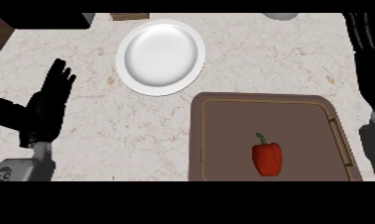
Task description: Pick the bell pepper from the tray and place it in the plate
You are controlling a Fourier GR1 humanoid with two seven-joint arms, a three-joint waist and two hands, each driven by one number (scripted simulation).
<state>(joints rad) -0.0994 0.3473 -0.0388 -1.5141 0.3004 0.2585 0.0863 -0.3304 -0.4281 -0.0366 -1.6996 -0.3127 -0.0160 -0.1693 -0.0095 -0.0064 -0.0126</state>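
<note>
The red pepper (267,157) lies on the brown tray (219,139); the white plate (161,57) sits apart; the left hand (50,100) rests with fingers straight.

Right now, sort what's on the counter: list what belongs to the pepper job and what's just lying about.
Belongs to the job:
red bell pepper, lying in the tray
brown tray
white plate, nothing on it yet

Just lying about:
brown object at the far edge, cut off
grey object at the far edge, cut off
black object in the far left corner
</note>
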